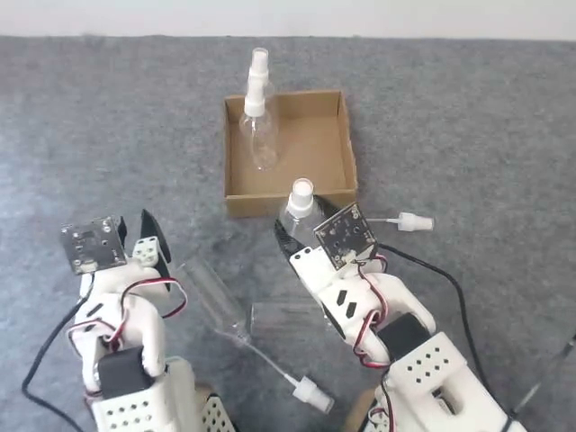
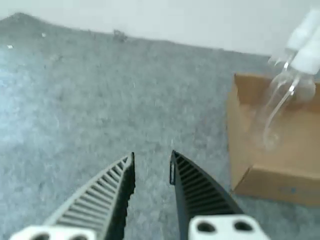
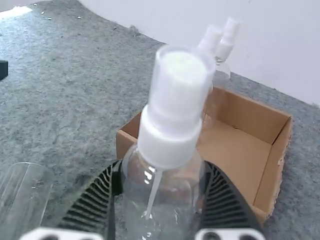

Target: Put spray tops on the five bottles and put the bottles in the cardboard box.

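Our right hand point(image 3: 161, 175) is clenched on a topped bottle point(image 3: 162, 195), held upright at the near wall of the cardboard box point(image 1: 349, 148). Our left hand point(image 2: 152, 157) hangs released and empty over the grey worktop point(image 1: 468, 117), left of the box. Two more topped bottles point(image 1: 262, 139) stand in the box's far-left corner. Between our arms two open bottles point(image 1: 211, 292) lie flat, with loose spray tops point(image 1: 414, 220) beside them.

I see brown box point(image 1: 252, 203), clear bottle point(image 3: 165, 192), white spray top point(image 3: 175, 105), grey mottled carpet point(image 1: 108, 117); my left gripper point(image 2: 151, 157) black, ribbed.
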`<state>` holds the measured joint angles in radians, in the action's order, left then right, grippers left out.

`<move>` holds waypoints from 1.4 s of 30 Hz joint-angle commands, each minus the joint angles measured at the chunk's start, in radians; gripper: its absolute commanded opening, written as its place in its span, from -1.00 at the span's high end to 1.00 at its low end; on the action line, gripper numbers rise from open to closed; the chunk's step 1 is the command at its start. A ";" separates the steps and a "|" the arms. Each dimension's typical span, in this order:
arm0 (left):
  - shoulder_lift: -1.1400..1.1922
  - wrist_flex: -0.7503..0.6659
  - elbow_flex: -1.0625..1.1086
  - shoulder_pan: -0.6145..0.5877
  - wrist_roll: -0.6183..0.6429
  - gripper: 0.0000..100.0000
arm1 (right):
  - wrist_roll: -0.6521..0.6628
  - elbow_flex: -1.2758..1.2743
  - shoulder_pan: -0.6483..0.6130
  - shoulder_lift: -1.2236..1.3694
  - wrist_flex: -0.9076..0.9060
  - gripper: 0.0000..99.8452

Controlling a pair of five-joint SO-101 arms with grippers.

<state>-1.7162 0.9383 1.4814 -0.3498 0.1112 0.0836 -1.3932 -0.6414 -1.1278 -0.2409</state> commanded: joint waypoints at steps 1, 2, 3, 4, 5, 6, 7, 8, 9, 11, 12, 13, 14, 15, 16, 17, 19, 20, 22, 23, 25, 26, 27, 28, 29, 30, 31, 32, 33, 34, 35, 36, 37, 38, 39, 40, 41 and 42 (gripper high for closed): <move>-0.009 -0.002 0.051 0.000 -0.009 0.77 | -0.011 0.091 0.008 -0.019 0.018 0.94; -0.009 -0.002 0.068 0.000 -0.009 0.77 | -0.011 0.100 0.008 -0.019 0.018 0.94; -0.009 -0.002 0.082 0.000 -0.009 0.77 | -0.011 0.114 0.008 -0.019 0.018 0.94; -0.009 -0.002 0.090 0.000 -0.009 0.77 | -0.011 0.127 0.008 -0.018 0.013 0.94; -0.009 -0.002 0.091 0.000 -0.009 0.77 | -0.011 0.147 0.010 -0.018 -0.005 0.93; -0.009 -0.002 0.093 0.000 -0.009 0.77 | -0.012 0.176 0.010 -0.018 -0.030 0.93; -0.009 -0.002 0.096 0.000 -0.009 0.77 | -0.014 0.207 0.010 -0.018 -0.058 0.93; -0.009 -0.002 0.102 0.000 -0.009 0.77 | -0.021 0.239 0.010 -0.018 -0.085 0.93; -0.009 -0.002 0.113 0.000 -0.012 0.77 | -0.038 0.276 0.010 -0.018 -0.107 0.93; -0.009 -0.003 0.122 0.003 -0.051 0.77 | -0.072 0.356 0.010 -0.007 -0.150 0.93; -0.009 -0.009 0.125 0.008 -0.069 0.77 | -0.078 0.399 0.010 0.010 -0.170 0.93; -0.009 -0.017 0.130 0.023 -0.080 0.77 | -0.080 0.443 0.008 0.036 -0.186 0.93; -0.009 -0.023 0.140 0.040 -0.081 0.77 | -0.081 0.488 0.008 0.070 -0.202 0.93; -0.009 -0.023 0.148 0.054 -0.084 0.77 | -0.081 0.531 0.008 0.111 -0.214 0.93; -0.009 -0.023 0.151 0.060 -0.084 0.77 | -0.081 0.571 0.008 0.156 -0.223 0.93; -0.009 -0.023 0.151 0.060 -0.084 0.77 | -0.081 0.608 0.010 0.203 -0.229 0.93; -0.011 -0.023 0.151 0.058 -0.084 0.77 | -0.083 0.674 0.013 0.295 -0.226 0.93; -0.011 -0.023 0.151 0.058 -0.084 0.77 | -0.083 0.698 0.013 0.334 -0.219 0.93; -0.011 -0.023 0.151 0.058 -0.084 0.77 | -0.083 0.752 0.010 0.406 -0.219 0.93; -0.011 -0.023 0.151 0.058 -0.084 0.77 | -0.083 0.776 0.010 0.438 -0.219 0.93; -0.011 -0.023 0.151 0.058 -0.084 0.77 | -0.083 0.824 0.010 0.501 -0.219 0.93; -0.011 -0.023 0.151 0.058 -0.084 0.77 | -0.084 0.847 0.010 0.529 -0.219 0.93; -0.011 -0.023 0.151 0.058 -0.086 0.77 | -0.084 0.864 0.010 0.556 -0.219 0.93; -0.011 -0.025 0.151 0.058 -0.086 0.77 | -0.084 0.884 0.010 0.584 -0.217 0.93; -0.011 -0.025 0.151 0.058 -0.086 0.77 | -0.084 0.901 0.010 0.611 -0.217 0.93; -0.011 -0.025 0.153 0.058 -0.086 0.77 | -0.086 0.919 0.010 0.639 -0.217 0.93; -0.011 -0.025 0.153 0.058 -0.086 0.77 | -0.086 0.939 0.010 0.670 -0.217 0.93; -0.011 -0.025 0.153 0.058 -0.086 0.77 | -0.086 0.957 0.010 0.699 -0.217 0.93; -0.011 -0.029 0.154 0.058 -0.086 0.77 | -0.086 0.976 0.012 0.728 -0.217 0.93; -0.011 -0.041 0.156 0.058 -0.086 0.77 | -0.086 0.994 0.013 0.757 -0.217 0.93; -0.011 -0.051 0.160 0.058 -0.086 0.77 | -0.086 1.013 0.013 0.786 -0.217 0.93; -0.011 -0.058 0.168 0.058 -0.086 0.77 | -0.086 1.030 0.015 0.812 -0.217 0.93; -0.011 -0.069 0.174 0.058 -0.086 0.77 | -0.094 1.046 0.015 0.839 -0.217 0.93; -0.011 -0.078 0.177 0.058 -0.086 0.77 | -0.114 1.063 0.015 0.863 -0.217 0.93; -0.011 -0.080 0.177 0.058 -0.086 0.77 | -0.143 1.080 0.015 0.885 -0.217 0.93; -0.011 -0.080 0.177 0.058 -0.086 0.77 | -0.176 1.099 0.015 0.908 -0.217 0.93; -0.011 -0.080 0.177 0.058 -0.086 0.77 | -0.204 1.114 0.015 0.928 -0.217 0.93; -0.011 -0.081 0.177 0.058 -0.086 0.77 | -0.224 1.128 0.015 0.944 -0.217 0.93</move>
<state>-1.7116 0.8892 1.6701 -0.2946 0.0330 -0.0529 -0.3867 -0.6414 -0.2133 -0.4618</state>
